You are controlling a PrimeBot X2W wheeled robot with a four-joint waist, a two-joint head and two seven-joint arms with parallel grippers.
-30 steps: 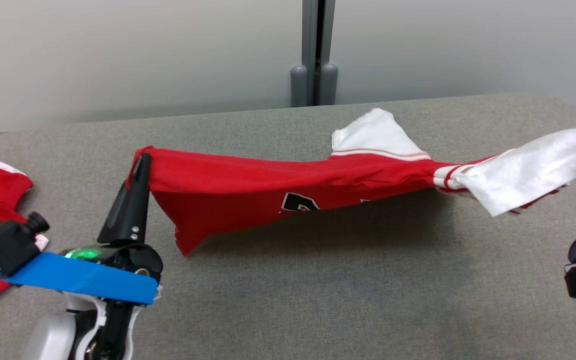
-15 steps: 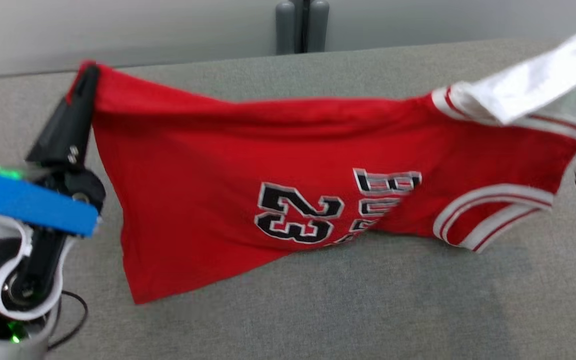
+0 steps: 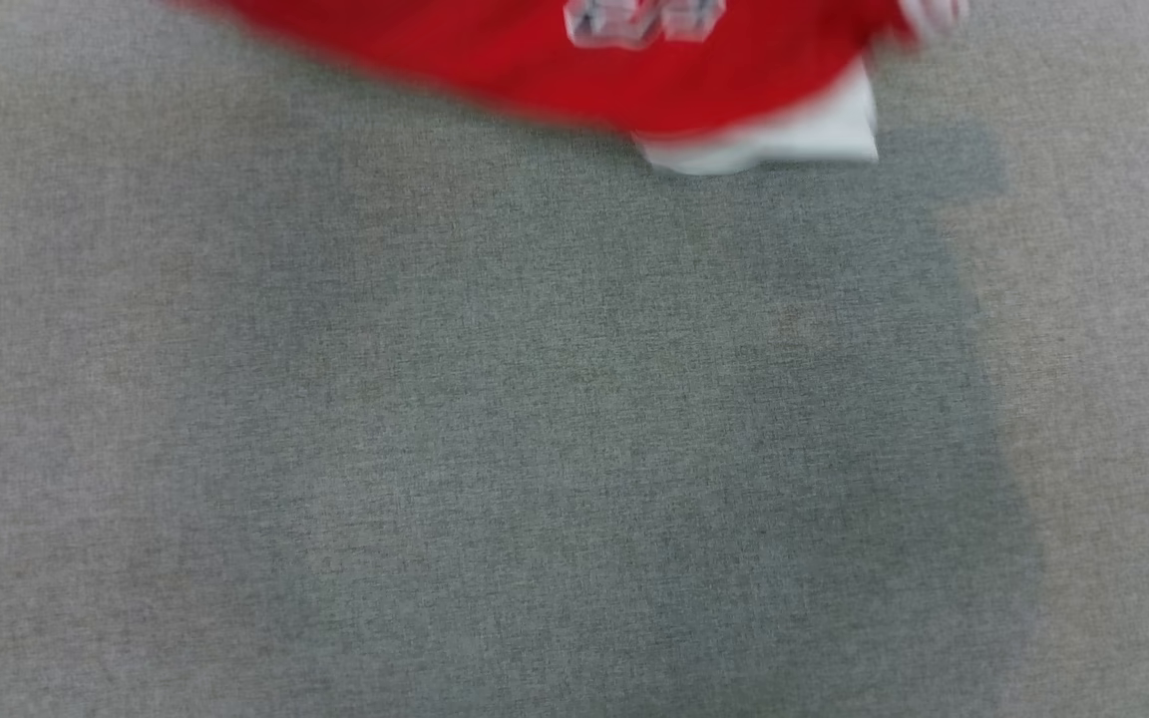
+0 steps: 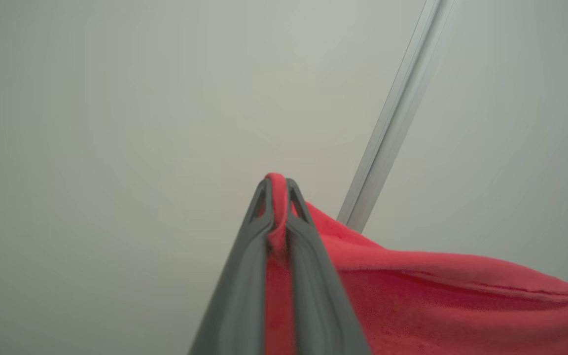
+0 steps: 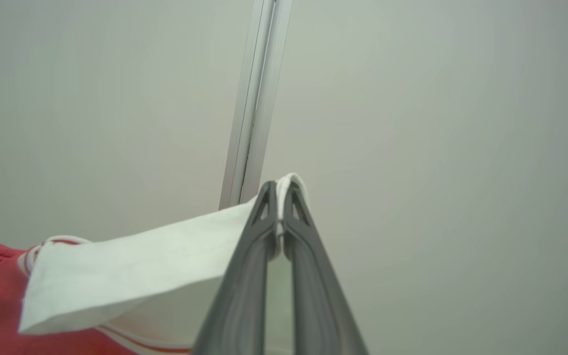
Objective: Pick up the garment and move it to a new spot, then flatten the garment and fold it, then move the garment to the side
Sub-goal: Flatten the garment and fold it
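Wrist views: left gripper (image 4: 278, 185) clamped on garment (image 4: 437, 296) at red edge, cloth trailing to its right; right gripper (image 5: 280, 190) pinches white part btwn fingertips, rest hangs to its left.

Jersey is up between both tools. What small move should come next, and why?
Probably lower both arms together, keeping the cloth taut, so its lower edge lands first. The left tool and right tool are shut on opposite ends of the jersey, which hangs above the grey table.
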